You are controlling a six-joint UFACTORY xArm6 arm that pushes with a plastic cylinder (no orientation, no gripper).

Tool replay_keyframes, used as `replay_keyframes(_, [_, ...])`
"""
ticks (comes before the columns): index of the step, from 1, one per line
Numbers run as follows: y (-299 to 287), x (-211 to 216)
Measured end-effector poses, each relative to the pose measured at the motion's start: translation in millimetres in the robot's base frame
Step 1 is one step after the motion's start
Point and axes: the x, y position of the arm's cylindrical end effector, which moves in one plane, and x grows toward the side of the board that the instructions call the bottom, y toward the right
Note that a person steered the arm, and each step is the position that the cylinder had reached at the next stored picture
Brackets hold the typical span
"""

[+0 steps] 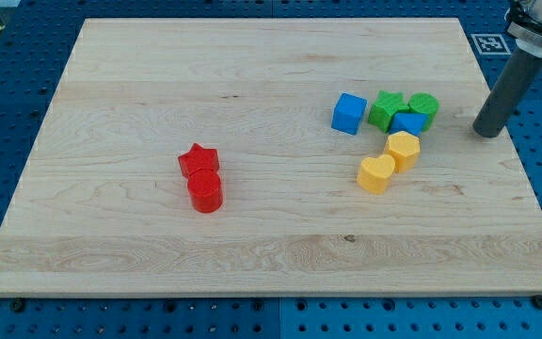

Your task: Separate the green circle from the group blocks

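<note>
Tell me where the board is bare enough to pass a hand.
Bare: everything left of the red star, and the strip between the red cylinder and yellow heart. Crowded: around the green circle, near my tip.

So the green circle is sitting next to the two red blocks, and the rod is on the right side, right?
Not quite. The camera view shows the green circle in the group at the view's right, touching the green star and a blue block. The red blocks sit alone, left of centre. My tip is indeed on the right.

wooden board (158, 94) carrying eight coloured blocks.
</note>
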Motion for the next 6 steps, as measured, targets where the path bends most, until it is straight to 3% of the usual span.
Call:
replay_keyframes(4, [-70,-4])
replay_keyframes(6, [-89,-61])
